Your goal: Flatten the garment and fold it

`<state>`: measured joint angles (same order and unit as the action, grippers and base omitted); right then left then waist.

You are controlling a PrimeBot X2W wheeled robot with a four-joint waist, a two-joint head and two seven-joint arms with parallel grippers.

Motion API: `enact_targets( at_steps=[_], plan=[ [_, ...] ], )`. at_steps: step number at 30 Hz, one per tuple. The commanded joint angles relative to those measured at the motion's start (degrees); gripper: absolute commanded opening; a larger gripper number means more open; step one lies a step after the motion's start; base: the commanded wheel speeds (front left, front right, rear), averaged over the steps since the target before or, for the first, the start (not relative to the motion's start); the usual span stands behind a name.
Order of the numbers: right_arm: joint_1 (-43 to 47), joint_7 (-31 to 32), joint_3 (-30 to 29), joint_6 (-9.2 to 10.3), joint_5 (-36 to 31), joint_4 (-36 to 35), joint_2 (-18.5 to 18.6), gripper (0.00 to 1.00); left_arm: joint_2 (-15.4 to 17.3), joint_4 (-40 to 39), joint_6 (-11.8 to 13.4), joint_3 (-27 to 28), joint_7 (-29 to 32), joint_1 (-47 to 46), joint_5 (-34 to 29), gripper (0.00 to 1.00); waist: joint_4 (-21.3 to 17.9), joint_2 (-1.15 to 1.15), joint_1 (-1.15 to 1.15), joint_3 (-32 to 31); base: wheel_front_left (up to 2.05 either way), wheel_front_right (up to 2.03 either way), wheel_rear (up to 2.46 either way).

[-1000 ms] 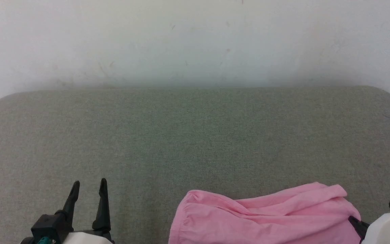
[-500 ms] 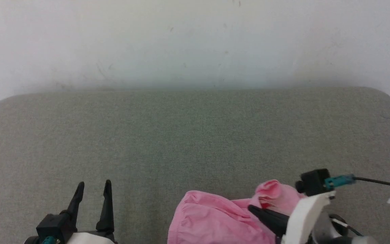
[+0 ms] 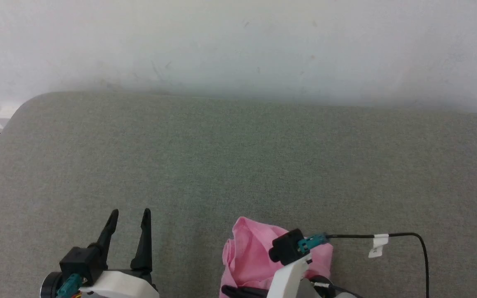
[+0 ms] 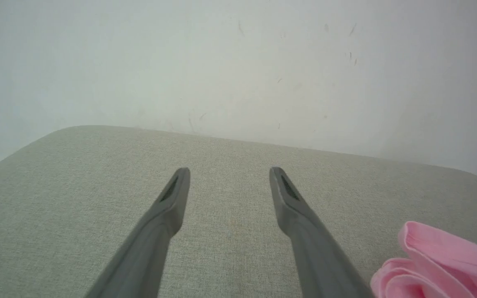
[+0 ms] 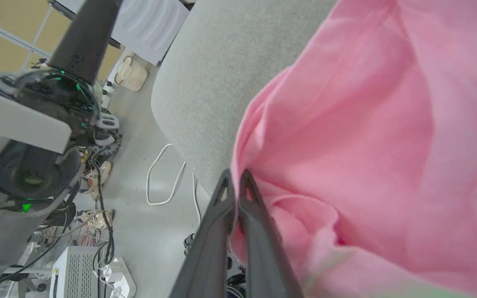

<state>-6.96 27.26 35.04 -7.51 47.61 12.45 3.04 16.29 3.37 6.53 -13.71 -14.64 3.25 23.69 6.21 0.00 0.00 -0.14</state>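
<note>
Garment [image 3: 250,253] bunched at near edge of grey cushion [image 3: 238,165], right of centre. Pinched at its edge by right gripper [image 5: 234,177], jaws pressed together on fabric. Left gripper [image 3: 130,212] spread, empty, well left of cloth.

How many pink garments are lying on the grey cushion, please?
1. The pink garment lies bunched at the near edge of the grey cushion, pinched by the right gripper; the open left gripper stands apart.
</note>
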Motion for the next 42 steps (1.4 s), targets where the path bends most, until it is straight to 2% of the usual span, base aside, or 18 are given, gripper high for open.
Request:
enact_targets(
  at_steps=[1,2,8,13,16,19,24,33,34,35,36,38,41,42],
  plan=[
    [-1.9,-1.8,1.9,0.02,0.3,1.7,-0.1,0.54,-0.3,0.4,-0.3,0.0,-0.1,-0.9,-0.2,1.0,0.7,0.0,0.0,0.9,0.0,0.0,0.0],
    [-2.6,-2.9,3.4,0.02,-0.1,2.7,-0.1,1.0,-0.5,0.6,-0.3,0.1,-0.1,-0.9,-0.2,1.0,0.6,0.0,0.0,1.2,0.0,0.0,0.0],
    [-7.2,-10.3,9.8,0.02,-5.4,2.1,-0.2,1.0,-0.8,1.2,-0.1,0.8,-0.3,-0.9,-0.2,1.0,-1.0,0.0,0.0,1.4,0.0,0.0,0.0],
    [-7.9,-16.6,9.4,0.02,-13.5,-3.6,2.0,1.0,-0.6,1.3,0.4,1.5,-0.3,-0.3,-0.5,1.0,-2.8,0.0,0.0,0.4,0.0,0.0,0.0],
    [-6.1,-21.0,4.7,0.02,-18.2,-7.3,3.5,1.0,-0.6,0.9,0.8,1.9,-0.3,0.1,-0.8,1.0,-3.8,0.0,0.0,-0.3,0.0,0.0,0.0],
    [-2.5,-24.4,-3.0,0.02,-23.4,-10.4,3.8,1.0,-0.7,0.5,1.2,2.2,-0.3,0.6,-0.9,1.0,-4.7,0.0,0.0,-0.7,0.0,0.0,0.0],
    [4.5,-26.2,-17.5,0.02,-30.9,-14.9,3.1,1.0,-0.8,-0.2,1.5,2.6,-0.3,1.2,-1.2,1.0,-5.8,0.0,0.0,-0.9,0.0,0.0,0.0],
    [13.3,-22.3,-38.8,0.02,-33.1,-18.1,1.2,1.0,-0.8,-1.5,1.6,3.7,-0.4,2.2,-1.9,1.0,-7.2,0.0,0.0,-0.7,0.0,0.0,0.0],
    [13.3,-22.3,-38.8,0.02,-33.1,-18.1,1.2,1.0,-0.8,-1.5,1.6,3.7,-0.4,2.2,-1.9,1.0,-7.2,0.0,0.0,-0.7,0.0,0.0,0.0],
    [14.4,-20.7,-42.5,0.02,-32.0,-17.4,0.8,1.0,-0.8,-1.7,1.5,4.1,-0.4,2.6,-2.1,1.0,-7.2,0.0,0.0,-0.8,0.0,0.0,0.0],
    [14.9,-19.2,-43.8,0.02,-30.8,-16.7,0.6,1.0,-0.8,-1.8,1.5,4.3,-0.4,2.7,-2.2,1.0,-7.2,0.0,0.0,-0.8,0.0,0.0,0.0],
    [15.4,-16.9,-44.8,0.02,-29.2,-15.6,0.5,1.0,-0.8,-1.9,1.4,4.4,-0.4,2.9,-2.2,1.0,-7.3,0.0,0.0,-0.9,0.0,0.0,0.0],
    [16.1,-7.2,-45.7,0.02,-23.1,-11.5,0.2,1.0,-1.0,-2.1,1.0,4.7,-0.4,3.3,-2.4,1.0,-7.1,0.0,0.0,-0.9,0.0,0.0,0.0],
    [16.0,0.0,-45.1,0.02,-18.7,-8.6,0.1,1.0,-1.1,-2.3,0.6,4.8,-0.4,3.4,-2.5,1.0,-6.8,0.0,0.0,-0.7,0.0,0.0,0.0]
  ],
)
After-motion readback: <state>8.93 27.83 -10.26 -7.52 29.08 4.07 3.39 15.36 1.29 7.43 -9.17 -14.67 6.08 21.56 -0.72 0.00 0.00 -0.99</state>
